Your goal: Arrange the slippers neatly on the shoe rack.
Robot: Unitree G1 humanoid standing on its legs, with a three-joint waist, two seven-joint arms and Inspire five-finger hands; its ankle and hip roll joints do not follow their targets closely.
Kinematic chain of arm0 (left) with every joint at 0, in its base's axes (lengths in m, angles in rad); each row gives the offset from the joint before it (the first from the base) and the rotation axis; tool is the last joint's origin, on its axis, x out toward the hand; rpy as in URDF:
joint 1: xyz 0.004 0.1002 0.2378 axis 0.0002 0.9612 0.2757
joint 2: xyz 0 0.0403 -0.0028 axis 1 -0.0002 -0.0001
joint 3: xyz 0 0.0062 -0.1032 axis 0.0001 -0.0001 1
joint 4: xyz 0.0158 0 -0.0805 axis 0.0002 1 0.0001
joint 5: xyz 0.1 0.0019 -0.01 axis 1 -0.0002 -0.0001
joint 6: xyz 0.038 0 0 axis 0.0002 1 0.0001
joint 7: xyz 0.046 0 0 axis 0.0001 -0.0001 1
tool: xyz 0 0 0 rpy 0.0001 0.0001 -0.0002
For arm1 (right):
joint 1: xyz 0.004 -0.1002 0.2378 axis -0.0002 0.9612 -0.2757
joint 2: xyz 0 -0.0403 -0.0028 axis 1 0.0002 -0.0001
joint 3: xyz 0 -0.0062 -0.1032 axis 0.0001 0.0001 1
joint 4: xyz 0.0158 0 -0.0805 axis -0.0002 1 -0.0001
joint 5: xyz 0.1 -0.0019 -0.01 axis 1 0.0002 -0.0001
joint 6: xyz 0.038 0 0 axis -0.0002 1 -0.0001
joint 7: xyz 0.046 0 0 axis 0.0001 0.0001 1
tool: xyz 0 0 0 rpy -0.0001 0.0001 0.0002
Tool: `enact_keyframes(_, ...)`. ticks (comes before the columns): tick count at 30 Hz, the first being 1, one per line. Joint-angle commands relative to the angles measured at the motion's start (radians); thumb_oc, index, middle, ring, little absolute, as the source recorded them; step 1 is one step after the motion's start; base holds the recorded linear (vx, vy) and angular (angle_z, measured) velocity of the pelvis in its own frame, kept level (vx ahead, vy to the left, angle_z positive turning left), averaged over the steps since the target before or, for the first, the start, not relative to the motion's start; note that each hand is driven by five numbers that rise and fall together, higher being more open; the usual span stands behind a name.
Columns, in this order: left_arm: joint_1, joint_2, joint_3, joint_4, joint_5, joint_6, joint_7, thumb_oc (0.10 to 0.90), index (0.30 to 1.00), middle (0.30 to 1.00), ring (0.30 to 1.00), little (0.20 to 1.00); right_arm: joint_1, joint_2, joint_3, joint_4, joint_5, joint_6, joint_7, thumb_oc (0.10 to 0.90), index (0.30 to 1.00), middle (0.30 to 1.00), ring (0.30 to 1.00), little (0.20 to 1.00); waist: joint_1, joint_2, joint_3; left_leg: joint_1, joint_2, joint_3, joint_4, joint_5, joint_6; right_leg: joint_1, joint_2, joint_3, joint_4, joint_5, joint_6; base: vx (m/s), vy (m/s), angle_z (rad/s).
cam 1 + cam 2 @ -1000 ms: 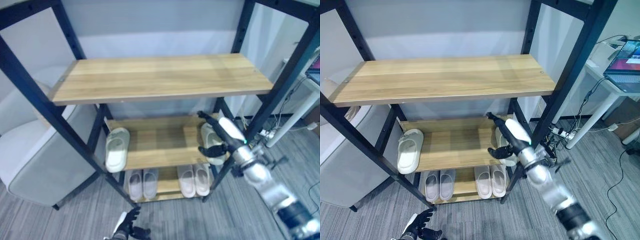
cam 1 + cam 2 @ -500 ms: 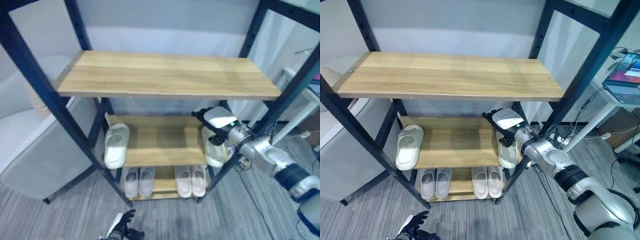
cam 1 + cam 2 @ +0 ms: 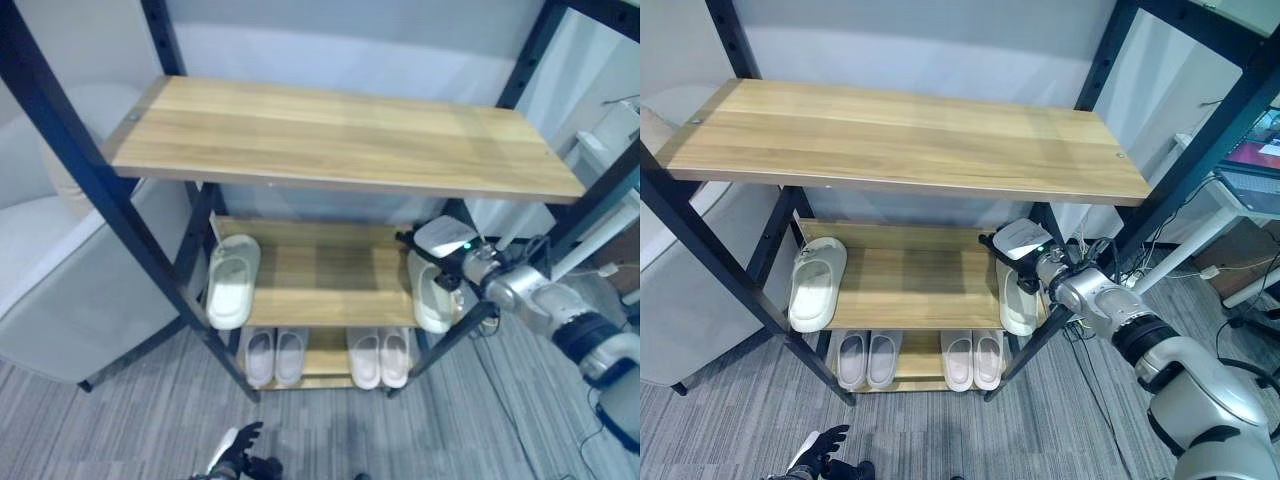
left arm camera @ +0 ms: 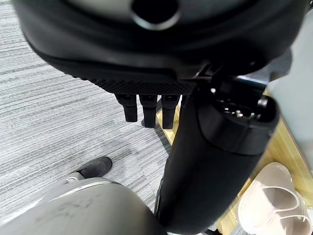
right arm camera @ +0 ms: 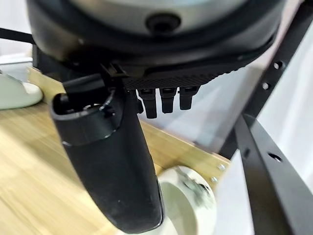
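Three wooden shelves in a black-framed shoe rack (image 3: 1095, 75): top shelf (image 3: 900, 135) bare, middle shelf (image 3: 915, 285) carrying two pale slippers, bottom shelf (image 3: 915, 365) carrying two pairs. Left slipper (image 3: 817, 283) lying at the middle shelf's left end, toe pointing to the back. Right slipper (image 3: 1018, 300) lying at the same shelf's right end, close against the front right post. Right hand (image 3: 1025, 245) reaching in over that right slipper from the side, fingers straight and relaxed, thumb extended, holding nothing, slipper's opening seen just past the thumb in the right wrist view. Left pair (image 3: 867, 358) and right pair (image 3: 974, 358) side by side on the bottom shelf, toes to the front. Left hand (image 3: 820, 462) hanging low over the grey carpet (image 3: 730, 430) in front of the rack, fingers straight, empty. Pale upholstered chair (image 3: 60, 300) standing left of the rack.
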Motion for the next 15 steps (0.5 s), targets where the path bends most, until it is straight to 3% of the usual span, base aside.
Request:
enact_keyframes(1, -0.061, -0.031, -0.063, 0.018, 0.014, -0.041, 0.006, 0.8, 0.9, 0.9, 0.9, 0.9, -0.181, -0.104, 0.011, 0.049, -0.01, 0.048, -0.038, 0.8, 0.9, 0.9, 0.9, 0.9, 0.019, -0.011, 0.01, -0.003, -0.029, 0.03, -0.008, -0.047, 0.006, 0.012, -0.051, 0.02, 0.034, -0.1, 0.111, 0.0, 0.0, 0.0)
enact_keyframes(10, -0.095, -0.022, -0.067, 0.018, -0.008, -0.051, 0.012, 0.8, 0.9, 0.9, 0.9, 0.9, -0.205, -0.106, 0.029, 0.169, -0.019, 0.074, -0.049, 0.8, 0.9, 0.9, 0.9, 0.9, 0.035, -0.01, 0.044, -0.07, -0.044, 0.014, -0.008, -0.035, 0.007, -0.036, -0.063, 0.013, 0.022, -0.08, 0.117, -0.01, 0.01, 0.04)
enact_keyframes(11, -0.099, -0.021, -0.067, 0.019, -0.012, -0.05, 0.014, 0.8, 0.9, 0.9, 0.9, 0.9, -0.208, -0.107, 0.032, 0.179, -0.018, 0.077, -0.05, 0.77, 0.855, 0.855, 0.855, 0.855, 0.036, -0.01, 0.046, -0.077, -0.045, 0.012, -0.008, -0.033, 0.007, -0.043, -0.064, 0.012, 0.021, -0.077, 0.118, 0.0, 0.0, 0.0)
enact_keyframes(13, -0.107, -0.019, -0.066, 0.02, -0.018, -0.052, 0.019, 0.8, 0.9, 0.9, 0.9, 0.9, -0.22, -0.101, 0.037, 0.21, -0.015, 0.083, -0.054, 0.474, 0.411, 0.411, 0.411, 0.411, 0.04, -0.012, 0.051, -0.091, -0.048, 0.012, -0.008, -0.03, 0.008, -0.055, -0.066, 0.013, 0.017, -0.07, 0.119, 0.0, 0.01, 0.04)
enact_keyframes(14, -0.11, -0.018, -0.066, 0.02, -0.02, -0.051, 0.019, 0.8, 0.9, 0.9, 0.9, 0.9, -0.222, -0.099, 0.039, 0.223, -0.014, 0.086, -0.053, 0.4, 0.3, 0.3, 0.3, 0.3, 0.043, -0.012, 0.053, -0.094, -0.048, 0.011, -0.008, -0.03, 0.007, -0.057, -0.066, 0.013, 0.015, -0.068, 0.119, 0.0, 0.001, 0.04)
enact_keyframes(15, -0.114, -0.017, -0.068, 0.02, -0.024, -0.052, 0.02, 0.8, 0.9, 0.9, 0.9, 0.9, -0.228, -0.092, 0.046, 0.246, -0.012, 0.089, -0.053, 0.4, 0.3, 0.3, 0.3, 0.3, 0.046, -0.013, 0.055, -0.099, -0.048, 0.011, -0.008, -0.029, 0.007, -0.062, -0.067, 0.013, 0.014, -0.066, 0.12, 0.0, 0.0, 0.0)
